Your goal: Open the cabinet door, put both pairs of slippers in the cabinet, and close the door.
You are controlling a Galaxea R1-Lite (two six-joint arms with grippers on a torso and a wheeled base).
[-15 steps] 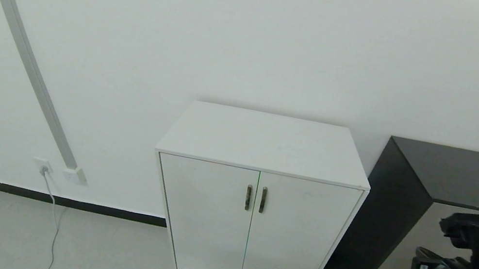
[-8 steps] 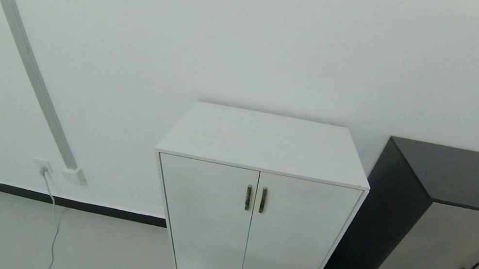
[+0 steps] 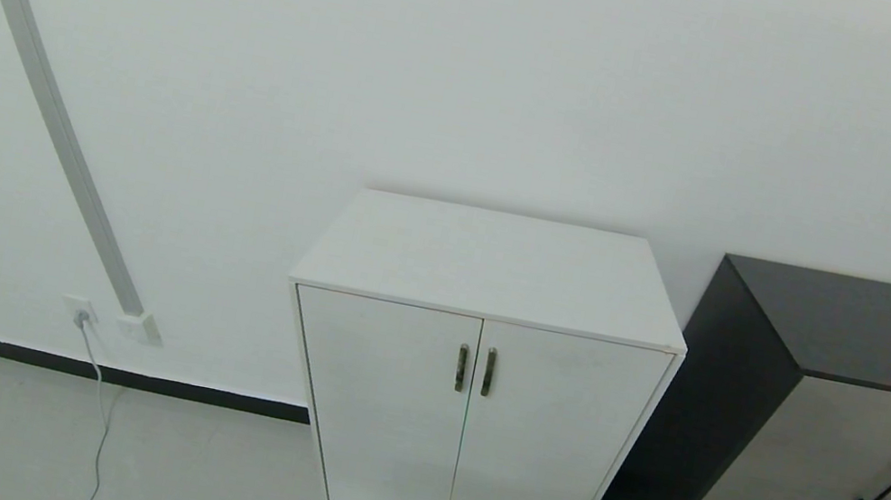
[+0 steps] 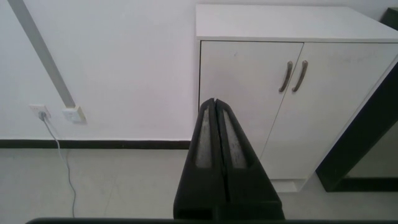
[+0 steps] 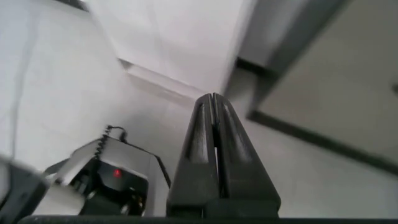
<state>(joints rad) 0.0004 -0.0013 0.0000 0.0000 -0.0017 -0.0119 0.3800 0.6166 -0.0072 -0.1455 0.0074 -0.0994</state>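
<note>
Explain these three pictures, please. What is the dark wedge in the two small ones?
It is a two-armed robot on wheels. The wide picture comes from a camera on its head, facing a closed white cabinet, with a black cabinet beside it on the robot's right. The small pictures come from cameras on its wrists. The dark wedge is each arm's grasping tool: the left tool points toward the white cabinet, the right tool down at the floor. Both are shut, holding nothing.
</note>
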